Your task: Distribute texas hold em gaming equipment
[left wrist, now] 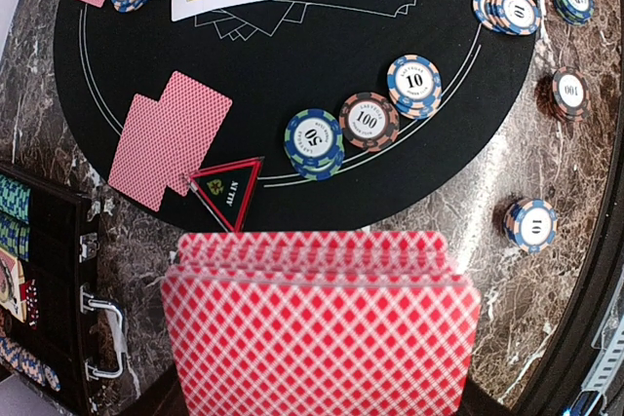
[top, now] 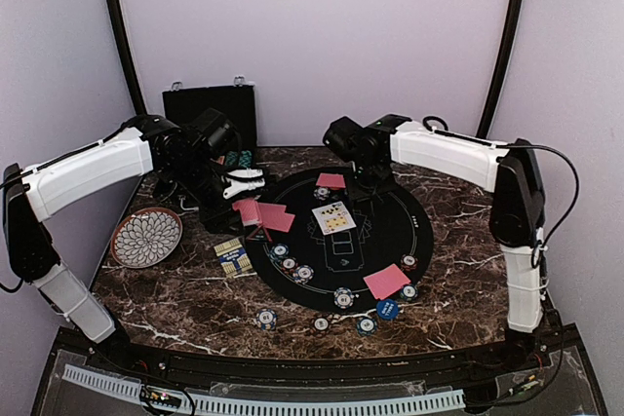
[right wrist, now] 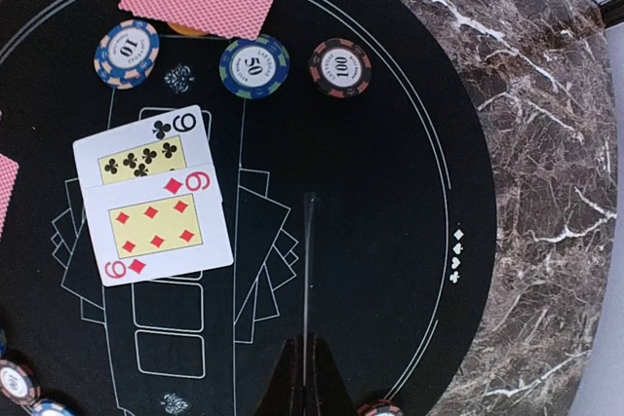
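Left wrist view: red-backed deck (left wrist: 322, 328) is clamped by left gripper (top: 239, 187). Right gripper (right wrist: 306, 358) is found closed, empty; face-up nines (right wrist: 156, 197) are seen at its ten o'clock.

Red-and-white lattice-backed cards (left wrist: 322, 338), black white-lined mat (right wrist: 390, 192), dark brown white-veined marble table (top: 185, 304).

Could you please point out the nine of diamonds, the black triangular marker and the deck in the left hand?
nine of diamonds (right wrist: 158, 226), right wrist view, middle of its face.
triangular marker (left wrist: 226, 188), left wrist view, its black centre.
deck (left wrist: 322, 338), left wrist view, top card's back.
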Controlling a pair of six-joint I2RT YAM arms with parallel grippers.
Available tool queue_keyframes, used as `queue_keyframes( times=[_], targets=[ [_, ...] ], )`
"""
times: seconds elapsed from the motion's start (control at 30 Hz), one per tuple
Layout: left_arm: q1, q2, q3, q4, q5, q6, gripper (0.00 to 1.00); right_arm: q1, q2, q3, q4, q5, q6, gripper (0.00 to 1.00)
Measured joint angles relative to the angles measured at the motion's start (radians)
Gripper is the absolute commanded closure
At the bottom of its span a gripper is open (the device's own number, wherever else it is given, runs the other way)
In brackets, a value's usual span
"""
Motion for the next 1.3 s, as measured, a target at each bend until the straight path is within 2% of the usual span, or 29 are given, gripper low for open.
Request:
queue_keyframes(
  times=[0.27, 0.7, 0.97, 1.03, 1.2, 1.3],
  targets=[
    [0.000, 0.000, 0.000, -0.002, 0.000, 0.000, 1.00, 0.111, 0.180, 0.177, -0.159, 0.172, 0.003, 1.00],
    [0.000, 0.000, 0.000, -0.003, 0.000, 0.000, 1.00, 0.196, 0.289, 0.190, -0.188, 0.142, 0.006, 1.00],
    [0.000, 0.000, 0.000, -0.005, 0.001, 0.000, 1.00, 0.208, 0.307, 0.192, -0.160, 0.075, 0.018, 0.82],
    [0.000, 0.000, 0.000, -0.005, 0.001, 0.000, 1.00, 0.209, 0.319, 0.206, -0.154, 0.062, 0.021, 0.72],
    [0.000, 0.000, 0.000, -0.005, 0.001, 0.000, 1.00, 0.210, 0.338, 0.235, -0.137, 0.035, 0.024, 0.56],
    [0.000, 0.000, 0.000, -0.005, 0.001, 0.000, 1.00, 0.210, 0.338, 0.235, -0.128, 0.014, 0.026, 0.51]
  ],
)
